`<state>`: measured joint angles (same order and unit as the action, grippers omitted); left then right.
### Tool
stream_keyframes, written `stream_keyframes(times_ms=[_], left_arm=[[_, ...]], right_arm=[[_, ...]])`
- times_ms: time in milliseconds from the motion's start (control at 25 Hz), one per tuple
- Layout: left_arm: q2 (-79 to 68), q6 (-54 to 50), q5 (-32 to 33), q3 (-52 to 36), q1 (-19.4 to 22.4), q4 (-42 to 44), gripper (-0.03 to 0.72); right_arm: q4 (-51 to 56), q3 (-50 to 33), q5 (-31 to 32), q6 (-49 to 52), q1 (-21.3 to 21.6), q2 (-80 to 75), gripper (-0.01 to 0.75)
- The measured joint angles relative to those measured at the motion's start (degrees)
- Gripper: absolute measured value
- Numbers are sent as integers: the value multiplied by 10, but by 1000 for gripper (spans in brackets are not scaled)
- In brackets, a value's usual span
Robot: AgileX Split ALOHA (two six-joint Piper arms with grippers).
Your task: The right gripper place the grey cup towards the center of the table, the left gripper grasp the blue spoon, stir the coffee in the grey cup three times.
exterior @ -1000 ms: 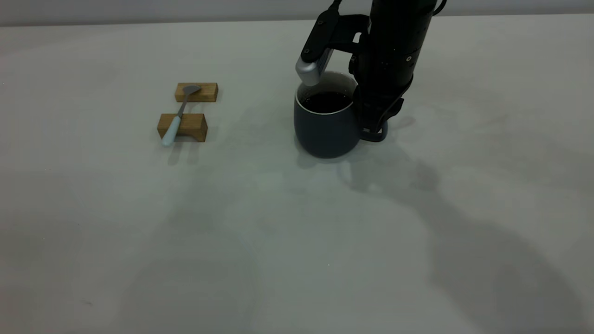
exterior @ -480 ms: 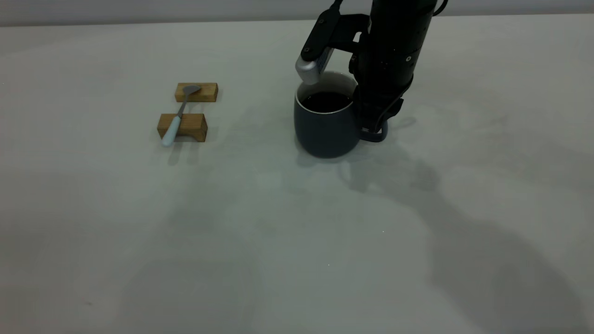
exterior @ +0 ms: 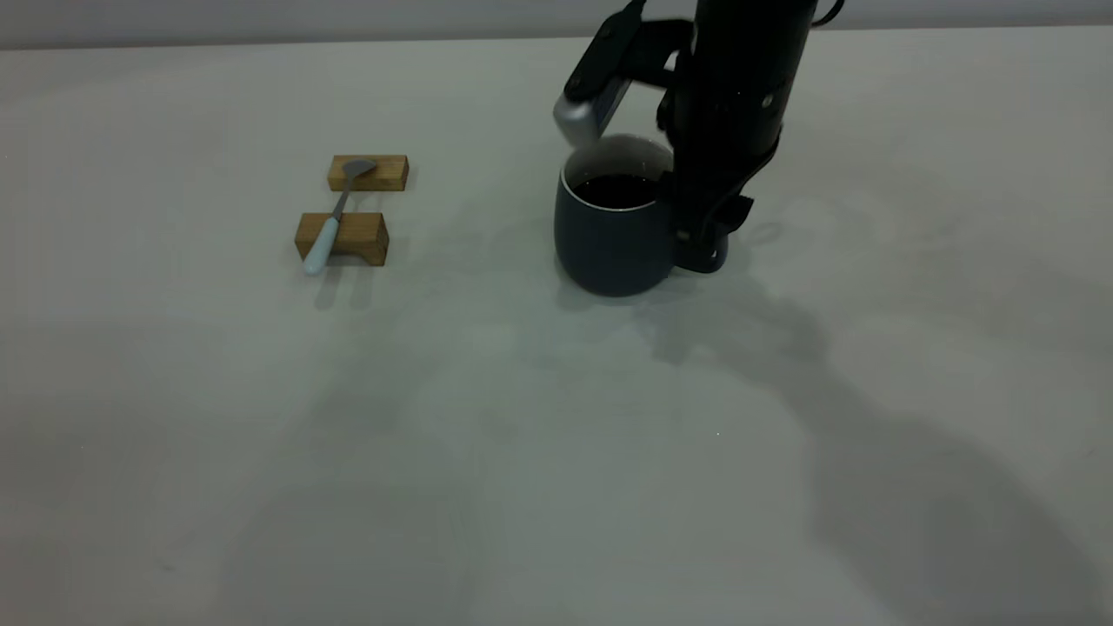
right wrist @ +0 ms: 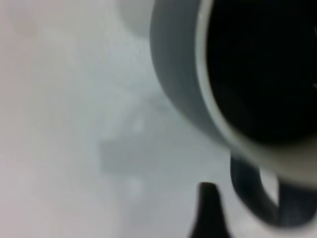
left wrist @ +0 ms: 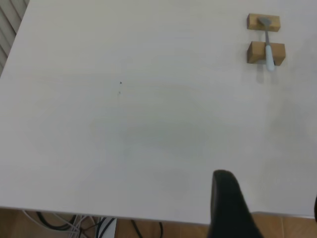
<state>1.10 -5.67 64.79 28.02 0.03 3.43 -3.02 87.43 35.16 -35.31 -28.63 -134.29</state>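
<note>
Exterior view: the right gripper (exterior: 696, 248) reaches down at the grey cup's (exterior: 609, 243) handle near the table's (exterior: 556, 435) far edge; whether it grips cannot be told. No writing shows.

Left wrist view: the blue spoon (left wrist: 268, 49) bridges two wooden blocks (left wrist: 266, 52); cables (left wrist: 99, 225) hang below the table edge.

Right wrist view: coffee (right wrist: 262, 69) fills the cup.

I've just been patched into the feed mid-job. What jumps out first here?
The right hand, black and bulky, reaches down at the handle side of the grey cup, which stands on the table holding dark coffee. Off to the cup's left in the exterior view, the blue spoon lies bridged across two wooden blocks, untouched.
</note>
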Motion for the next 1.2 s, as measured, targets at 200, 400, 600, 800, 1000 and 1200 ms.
stream_keyframes(times_ms=[200, 400, 600, 800, 1000, 1200], left_arm=[[0, 0, 0, 0, 0, 0, 483], [0, 0, 0, 0, 0, 0, 483], [0, 0, 0, 0, 0, 0, 483], [0, 0, 0, 0, 0, 0, 483], [0, 0, 0, 0, 0, 0, 483], [0, 0, 0, 0, 0, 0, 483]], right_arm=[[0, 0, 140, 51, 0, 128, 722], [2, 0, 270, 118, 0, 309, 710], [-8, -10, 347, 211, 0, 449, 697], [1, -92, 354, 259, 0, 592, 695], [1, -248, 358, 323, 0, 758, 691], [10, -411, 342, 340, 36, 924, 682]])
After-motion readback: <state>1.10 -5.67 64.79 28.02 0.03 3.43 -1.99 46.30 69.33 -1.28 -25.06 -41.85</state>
